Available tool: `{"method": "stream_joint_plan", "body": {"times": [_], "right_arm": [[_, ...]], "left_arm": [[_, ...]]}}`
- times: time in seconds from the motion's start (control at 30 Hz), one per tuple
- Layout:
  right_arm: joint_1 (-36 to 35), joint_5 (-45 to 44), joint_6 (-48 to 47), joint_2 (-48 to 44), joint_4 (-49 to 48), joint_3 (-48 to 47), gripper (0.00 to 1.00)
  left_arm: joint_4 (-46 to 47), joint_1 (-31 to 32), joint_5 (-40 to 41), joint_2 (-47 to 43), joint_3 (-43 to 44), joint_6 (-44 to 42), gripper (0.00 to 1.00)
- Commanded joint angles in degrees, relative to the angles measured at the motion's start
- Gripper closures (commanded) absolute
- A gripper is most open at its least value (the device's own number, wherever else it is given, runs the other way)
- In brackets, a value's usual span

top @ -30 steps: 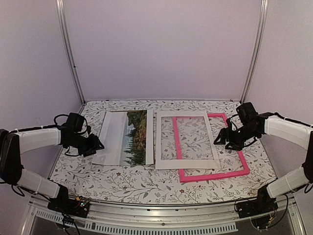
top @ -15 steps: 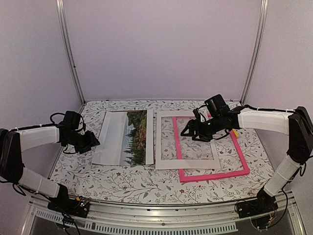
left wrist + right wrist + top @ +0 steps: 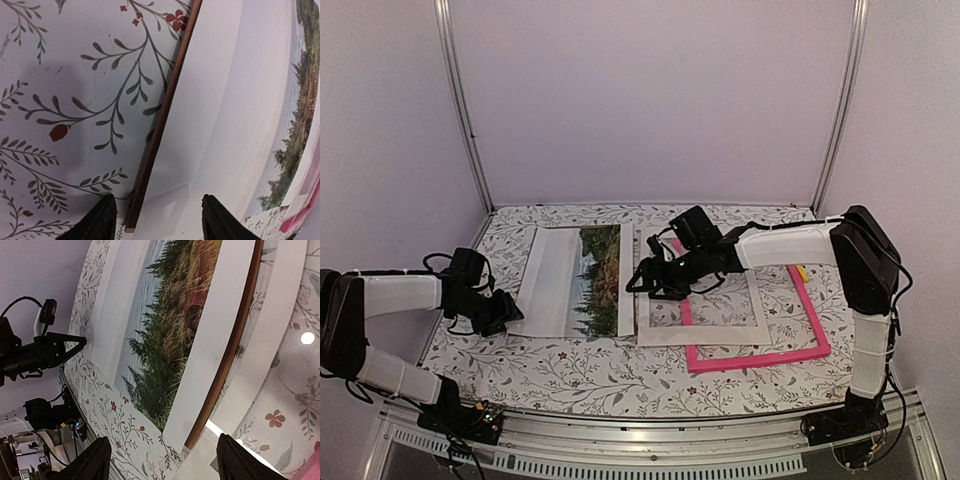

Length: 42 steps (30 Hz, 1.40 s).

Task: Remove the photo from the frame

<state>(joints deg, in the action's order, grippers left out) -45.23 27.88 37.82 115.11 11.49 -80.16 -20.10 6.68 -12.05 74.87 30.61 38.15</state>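
The photo [image 3: 555,281], white-bordered with dark trees, lies flat at centre left on a brown backing board [image 3: 159,125]. The pink frame [image 3: 760,357] lies to its right, apart from it. My left gripper [image 3: 508,311] is open, low at the photo's near left corner. Its jaws [image 3: 161,222] straddle the board's edge and the photo's white border [image 3: 225,125] without closing on them. My right gripper [image 3: 638,283] hangs open above the gap between the photo and the mat, over the photo's [image 3: 170,330] right border and the board's edge [image 3: 227,370], holding nothing.
A white mat [image 3: 705,333] with a see-through middle lies across the frame's left side, its left band [image 3: 272,347] close beside the backing board. A small yellow thing [image 3: 802,270] sits by the frame's right bar. Walls and metal posts close in the floral table [image 3: 620,375].
My right arm has swung left from the frame's right side, across the mat, to the photo's right edge. My left gripper has slid a little nearer along the photo's left edge.
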Motion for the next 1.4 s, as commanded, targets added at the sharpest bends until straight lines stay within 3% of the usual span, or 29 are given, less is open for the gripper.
{"method": "stream_joint_plan", "body": {"times": [0.0, 0.4, 0.63, 0.93, 1.37], "right_arm": [[-1.6, 1.3, 1.1, 4.1, -1.4, -3.8, 0.24], [-2.8, -2.1, 2.6, 11.2, -1.2, -7.1, 0.25], [-3.0, 0.4, 3.2, 13.4, -2.7, -7.6, 0.25], [-3.1, 1.1, 3.6, 12.9, -3.0, -8.2, 0.28], [-3.5, -2.8, 3.7, 9.1, -1.7, -5.5, 0.28]], "left_arm": [[1.8, -0.6, -1.3, -1.0, -1.1, 0.3, 0.40], [3.3, -0.6, -1.5, -0.7, -2.3, 1.0, 0.47], [3.5, -0.6, -1.7, -0.5, -2.3, 0.9, 0.52], [3.3, -0.6, -2.3, -0.6, -2.2, 1.0, 0.61], [2.8, -0.6, -1.8, -1.0, -2.2, 0.7, 0.62]]}}
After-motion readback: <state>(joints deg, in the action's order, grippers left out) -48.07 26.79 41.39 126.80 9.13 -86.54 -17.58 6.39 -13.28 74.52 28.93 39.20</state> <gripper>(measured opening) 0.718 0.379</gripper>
